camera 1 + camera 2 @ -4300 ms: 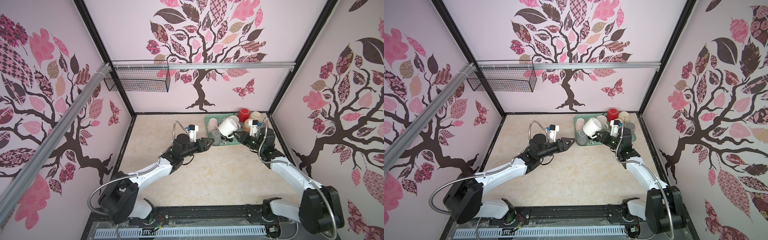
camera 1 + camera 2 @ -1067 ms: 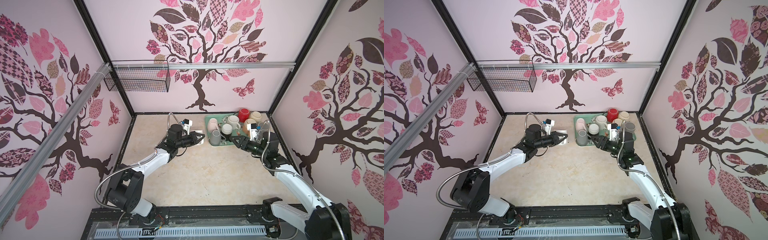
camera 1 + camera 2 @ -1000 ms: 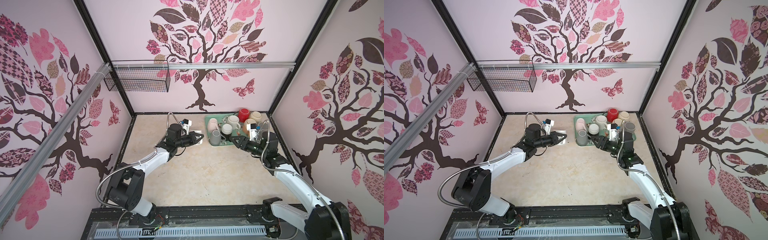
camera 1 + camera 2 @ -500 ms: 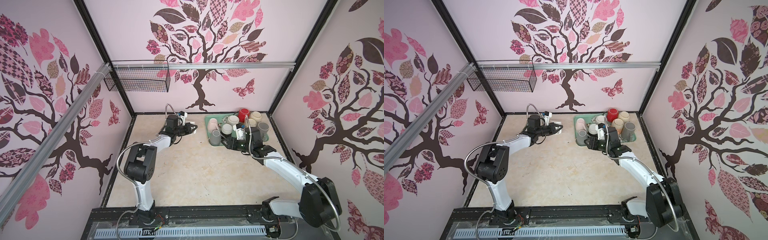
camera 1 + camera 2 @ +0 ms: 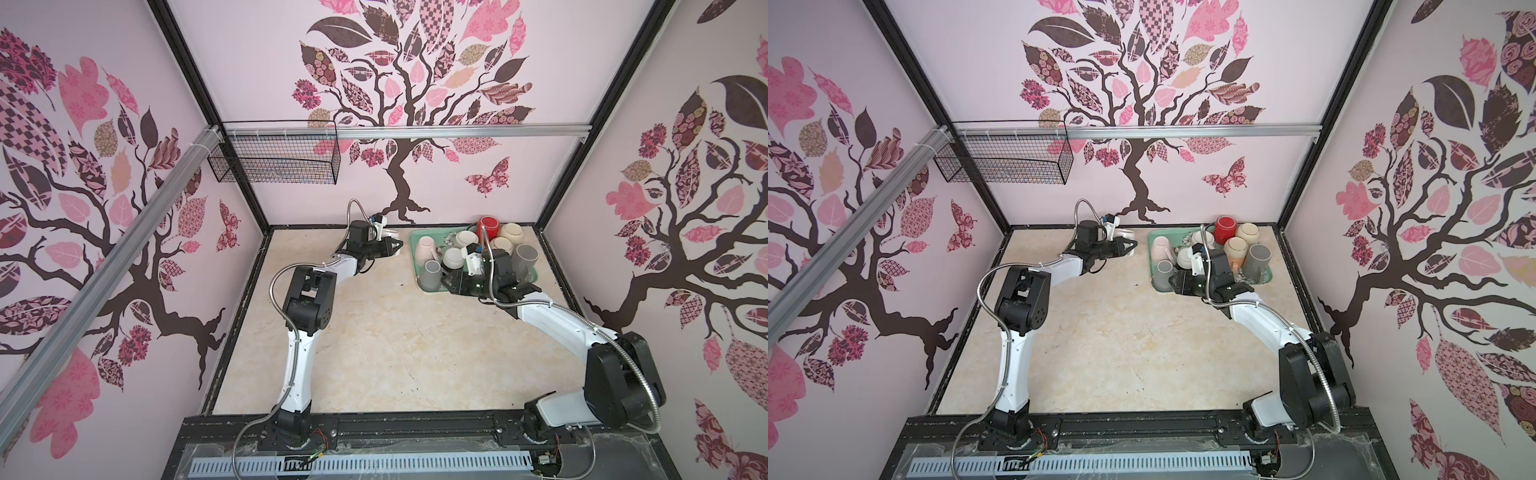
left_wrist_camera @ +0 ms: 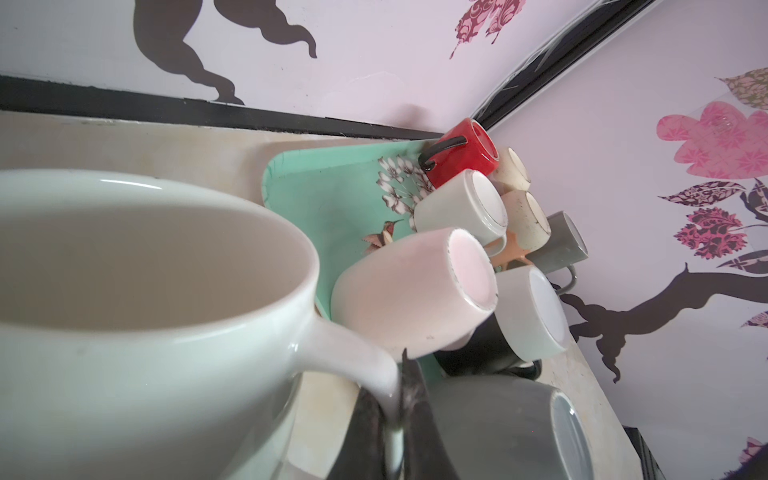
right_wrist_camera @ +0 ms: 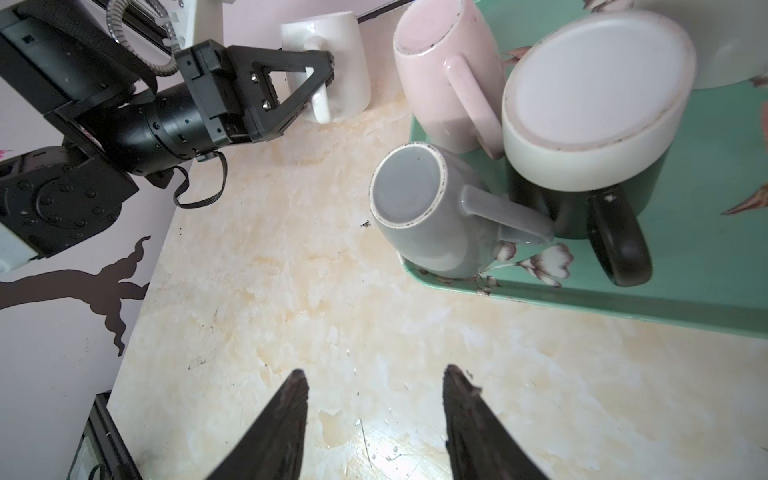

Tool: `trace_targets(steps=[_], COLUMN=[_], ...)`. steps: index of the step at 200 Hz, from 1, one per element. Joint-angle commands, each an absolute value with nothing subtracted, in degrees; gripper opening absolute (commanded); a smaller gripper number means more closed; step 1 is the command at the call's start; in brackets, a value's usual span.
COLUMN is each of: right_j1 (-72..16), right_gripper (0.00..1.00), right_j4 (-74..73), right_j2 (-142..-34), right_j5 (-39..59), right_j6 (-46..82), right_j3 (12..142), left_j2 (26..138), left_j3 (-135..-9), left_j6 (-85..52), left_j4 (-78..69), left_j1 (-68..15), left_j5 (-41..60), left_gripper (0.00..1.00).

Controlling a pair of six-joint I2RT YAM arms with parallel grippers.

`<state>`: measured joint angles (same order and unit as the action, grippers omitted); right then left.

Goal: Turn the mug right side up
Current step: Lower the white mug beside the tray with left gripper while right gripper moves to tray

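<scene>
table [image 5: 374, 340]: big, pale and stone-looking. Both arms reach out over it.
wire basket [image 5: 274, 166]: black. It hangs high on the back wall, on the left in both top views.
tray [image 6: 324, 187]: green with flowers and a bird painted on it. It sits in the far right corner of the table and is crowded with mugs.
left claw [image 7: 326, 68]: squeezed tight on the handle [image 7: 322, 109] of the white mug. It is at the back of the table, just left of the tray.
right claw [image 7: 376, 372]: its two tips are wide apart with nothing between them. It hangs over bare table, just beside the near left corner of the tray.
white mug [image 7: 351, 54]: off the tray, close to the back wall. It stands straight in the right wrist view. The left wrist view looks into its open mouth. Its bottom is down by the table, but I cannot tell if it rests there.
cream and black mug [image 7: 594, 95]: upside down on the tray, with a black handle.
pink mug [image 7: 432, 83]: upside down at the tray's left edge, the nearest one to the white mug.
grey mug [image 7: 415, 208]: upside down in the tray's near left corner, closest to the right claw but not touching it.
red mug [image 5: 488, 226]: upside down at the back of the tray.
</scene>
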<state>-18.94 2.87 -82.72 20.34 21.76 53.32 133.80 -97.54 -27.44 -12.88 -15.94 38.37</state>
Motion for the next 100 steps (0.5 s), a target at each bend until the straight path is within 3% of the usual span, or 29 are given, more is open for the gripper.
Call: trace_targets(steps=[1,65,100], right_j1=[-19.0,-18.9,-18.9], right_gripper=[0.55,0.55,0.55], right_j4=[2.6,3.4,3.3], right_j2=[-84.3,-83.4,-81.8], right_j5=[19.8,19.2,19.0], right_j6=[19.5,18.0,18.1], right_j3=[55.8,55.3,54.2], left_j2=[135.2,136.2,133.8], left_j3=[-103.9,-98.9,-92.0], left_j6=[-25.5,-25.8,-25.8], left_j4=[-19.8,-24.1,-27.4], left_j1=[-15.6,-15.5,-15.5], left_j5=[38.5,37.3,36.6], left_gripper=[0.00,0.00,0.08])
